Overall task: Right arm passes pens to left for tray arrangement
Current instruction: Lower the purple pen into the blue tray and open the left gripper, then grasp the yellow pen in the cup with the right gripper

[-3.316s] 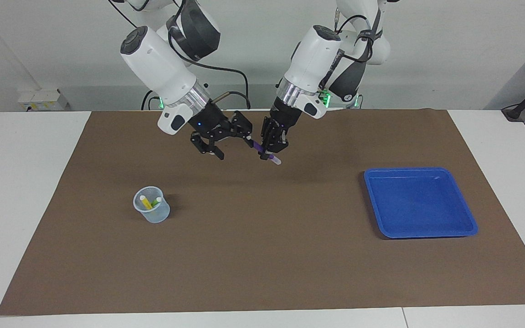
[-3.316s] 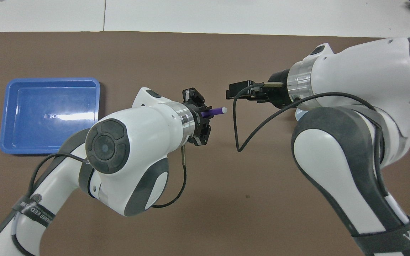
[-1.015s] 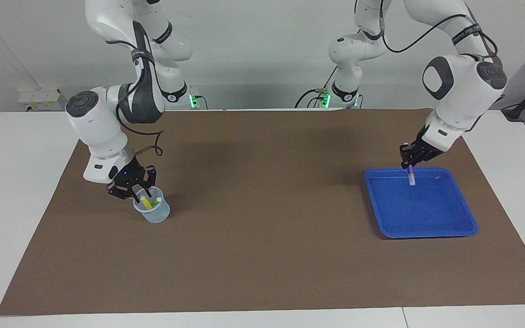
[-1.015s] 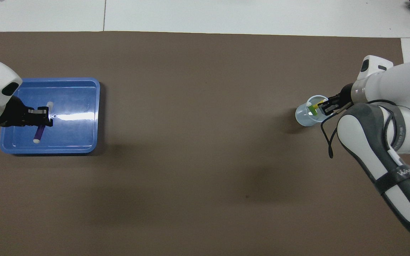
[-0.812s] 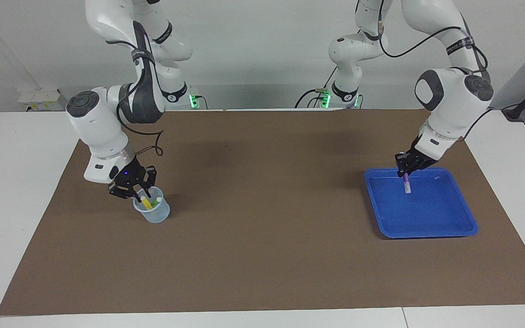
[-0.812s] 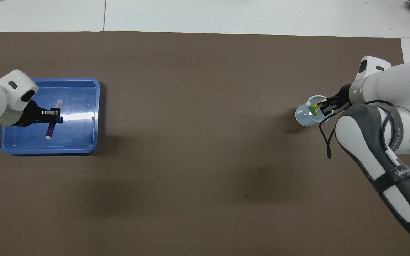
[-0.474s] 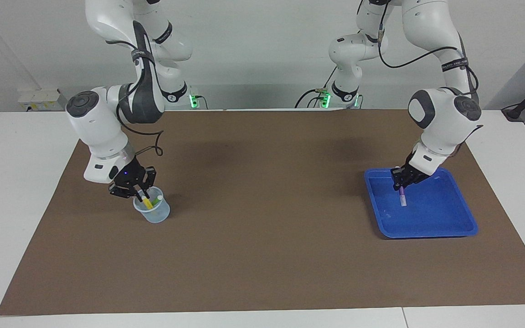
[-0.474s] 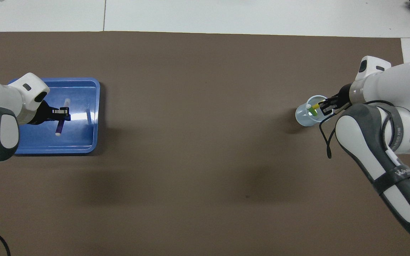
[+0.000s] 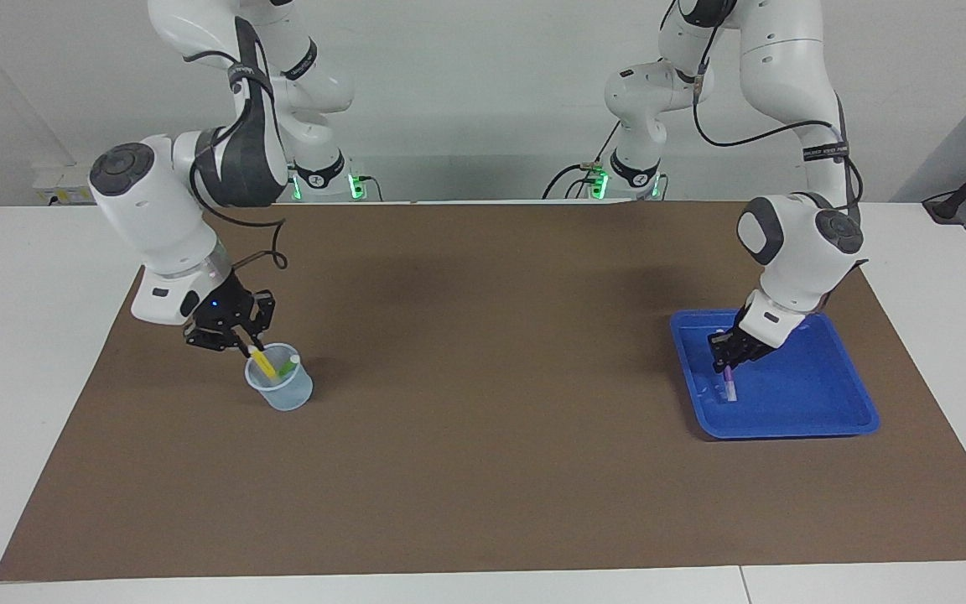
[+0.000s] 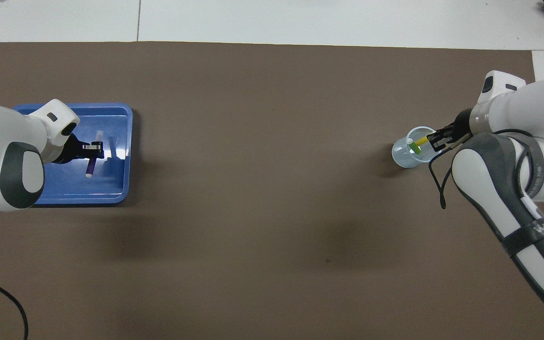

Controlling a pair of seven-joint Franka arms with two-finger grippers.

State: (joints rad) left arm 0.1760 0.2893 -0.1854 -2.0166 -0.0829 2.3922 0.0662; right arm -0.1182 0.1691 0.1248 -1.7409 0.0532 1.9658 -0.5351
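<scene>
Purple pen going down into the tray, yellow pen being drawn from the cup

Purple pen (image 9: 728,382) is held nearly level in the left gripper (image 9: 724,359), which is clamped on it low over the blue tray (image 9: 856,415); next, I judge, it must lower and release. Yellow pen (image 9: 262,361) is pinched by the right gripper (image 9: 241,343) at the clear cup (image 9: 286,394), the green pen (image 9: 286,367) beside it inside; a lift out of the cup follows.

Robotics lab; paired bench-mounted arms (image 9: 198,168)
</scene>
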